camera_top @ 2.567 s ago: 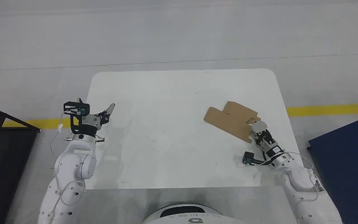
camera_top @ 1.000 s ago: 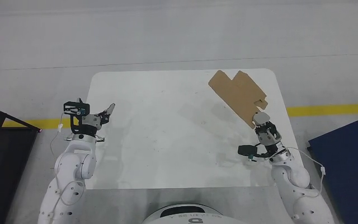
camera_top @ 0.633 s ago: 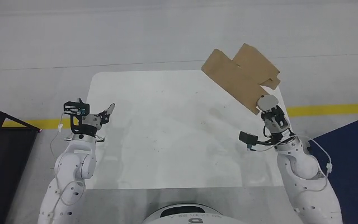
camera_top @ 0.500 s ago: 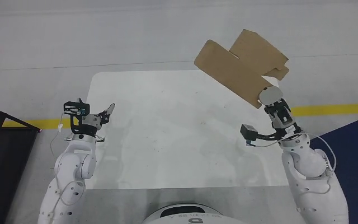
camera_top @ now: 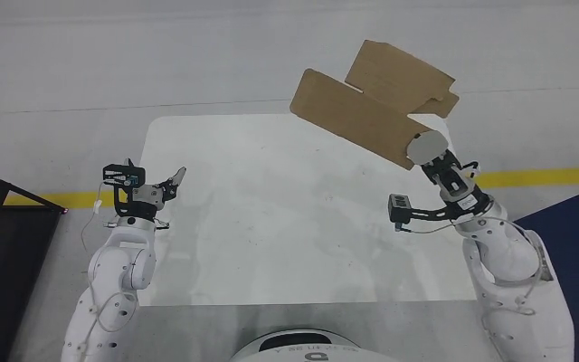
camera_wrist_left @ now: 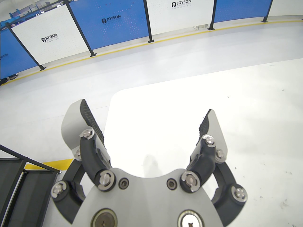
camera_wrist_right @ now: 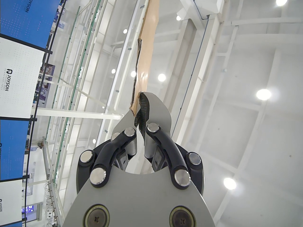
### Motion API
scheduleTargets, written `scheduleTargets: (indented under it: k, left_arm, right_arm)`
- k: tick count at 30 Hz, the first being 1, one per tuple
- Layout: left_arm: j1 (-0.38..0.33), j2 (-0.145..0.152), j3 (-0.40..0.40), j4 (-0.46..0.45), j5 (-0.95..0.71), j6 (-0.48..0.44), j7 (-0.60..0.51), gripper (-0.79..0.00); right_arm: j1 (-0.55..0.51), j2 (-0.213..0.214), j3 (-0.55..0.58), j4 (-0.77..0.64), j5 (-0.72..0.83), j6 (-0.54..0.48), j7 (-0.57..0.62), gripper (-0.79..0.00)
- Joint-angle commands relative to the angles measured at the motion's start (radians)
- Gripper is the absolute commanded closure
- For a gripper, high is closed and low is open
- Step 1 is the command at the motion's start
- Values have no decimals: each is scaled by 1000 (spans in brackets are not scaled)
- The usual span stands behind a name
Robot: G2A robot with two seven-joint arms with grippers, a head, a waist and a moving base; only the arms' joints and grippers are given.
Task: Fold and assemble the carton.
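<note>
Clamping the raised carton [camera_top: 353, 113], right pincer [camera_top: 422, 149] covers its corner; left pincer [camera_wrist_left: 146, 113] gapes empty.

So the table [camera_top: 298, 226] is just a white rounded-corner slab mid-frame, sitting on pale grey floor [camera_top: 271, 54] with a yellow stripe [camera_top: 543, 175].

Our left arm [camera_top: 118, 271] and right arm [camera_top: 502, 262] wear smooth white rounded shells. A thin pale cable [camera_top: 94, 206] loops beside the left one; the right one carries a dark cable [camera_top: 430, 220] and a small black box [camera_top: 396, 206] at the wrist. Our left hand [camera_wrist_left: 146, 109] and right hand [camera_wrist_right: 140, 109] share one build: a pale grey metal base plate [camera_wrist_left: 146, 204], black curved links [camera_wrist_left: 91, 152], round silver screws [camera_wrist_left: 105, 177], and grey fingers [camera_wrist_left: 71, 121] lined with ribbed black pads [camera_wrist_left: 92, 121].
</note>
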Motion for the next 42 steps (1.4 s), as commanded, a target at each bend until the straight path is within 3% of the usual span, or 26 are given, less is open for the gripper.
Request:
scheduleTargets:
  k: [1,17,20,26,33,39,42]
  left_arm:
    - [0,0,0,0,0,0,0,-785]
    - [0,0,0,0,0,0,0,-785]
    - [0,0,0,0,0,0,0,-785]
    - [0,0,0,0,0,0,0,-785]
    - [0,0,0,0,0,0,0,-785]
    - [0,0,0,0,0,0,0,-785]
    - [0,0,0,0,0,0,0,-785]
  right_arm:
    - [7,2,-12,3,0,-1,3,0]
    - [15,6,-25,2,0,-11,-5,0]
    - [37,4,-69,5,19,-81,-34,0]
    - [139,-8,-187,13,289,-146,-66,0]
    - [243,-28,-354,21,989,-362,-304,0]
    - [289,-48,-494,56,1306,-543,-489,0]
    - [301,-57,-561,81,1391,-628,-537,0]
